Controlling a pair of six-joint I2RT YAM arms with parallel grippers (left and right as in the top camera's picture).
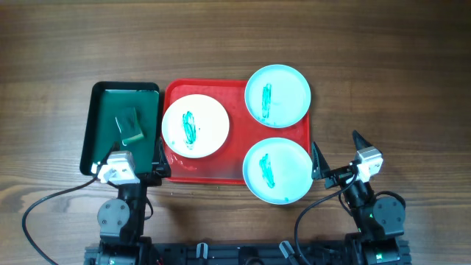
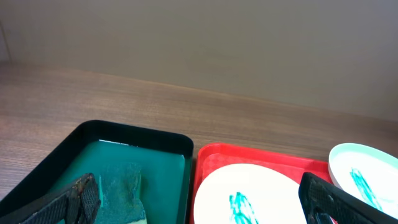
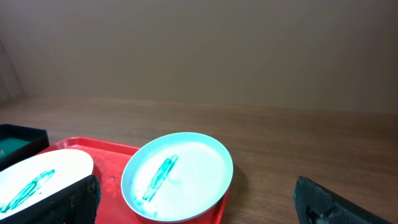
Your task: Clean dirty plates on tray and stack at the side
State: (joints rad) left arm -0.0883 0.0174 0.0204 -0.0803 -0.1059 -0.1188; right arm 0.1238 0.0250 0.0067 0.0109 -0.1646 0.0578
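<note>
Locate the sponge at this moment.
Overhead view: the green sponge lies in the dark green tray, left of the red tray and its white plate.

Free table (image 1: 397, 73) right of the tray (image 1: 213, 169)

Robot lab bench: wooden table (image 1: 51, 44), plain wall (image 2: 199, 37)

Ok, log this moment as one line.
left tool open, empty | right tool open, empty | three smeared plates on red tray | sponge in green tray
</note>
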